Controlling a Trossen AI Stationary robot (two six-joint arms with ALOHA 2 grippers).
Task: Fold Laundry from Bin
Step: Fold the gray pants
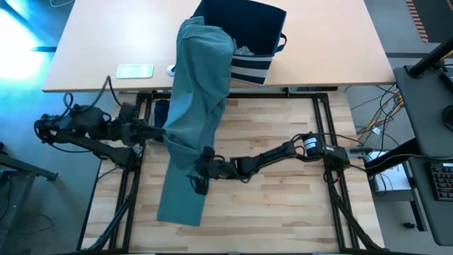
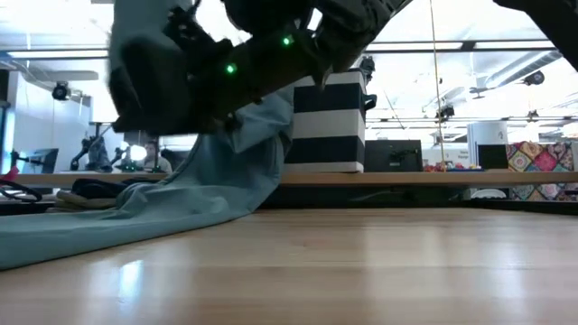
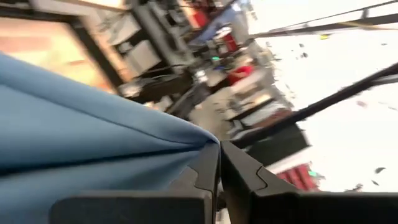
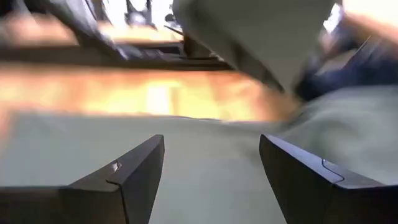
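You have one large teal garment (image 1: 195,120) in play, a long smooth sheet of soft cloth. It trails from the rim of the bin (image 1: 244,39) across the gap and down onto the wooden bench (image 1: 283,205), ending near the bench's front left corner. The cloth lies fairly flat on the bench, with lengthwise folds where it hangs from the bin.

There is one bin: boxy, navy fabric, with white stripes near its base and a small side handle. It sits at the front edge of the pale far bench (image 1: 92,64). One small grey piece (image 1: 244,50) shows inside its rim.

One small white flat device (image 1: 134,70) lies on the far bench, towards its front left.

Your left hand (image 3: 219,163) is at the garment's left edge, near the near bench's back left corner. Its two dark fingers are pressed together on a pinch of the teal cloth.

Your right hand (image 1: 199,170) is over the garment's lower stretch, left of the bench's middle. Its two fingers (image 4: 134,171) stand wide apart above the cloth, gripping nothing.
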